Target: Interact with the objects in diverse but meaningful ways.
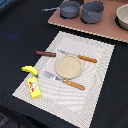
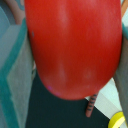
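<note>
End effector point(image 2: 75, 50) grasps the red round fruit point(image 2: 72, 45), lifted clear of the counter and filling the wrist view; it looks light, rigid and smooth, likely slippery, so gripping across its widest middle seems safest.

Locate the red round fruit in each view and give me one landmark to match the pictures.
Wrist view: the red round fruit fills most of the picture, close to the camera.
Exterior view: it is not in the picture.
Shared landmark: the yellow banana on the mat's edge, probably the yellow patch seen past the fruit.
</note>
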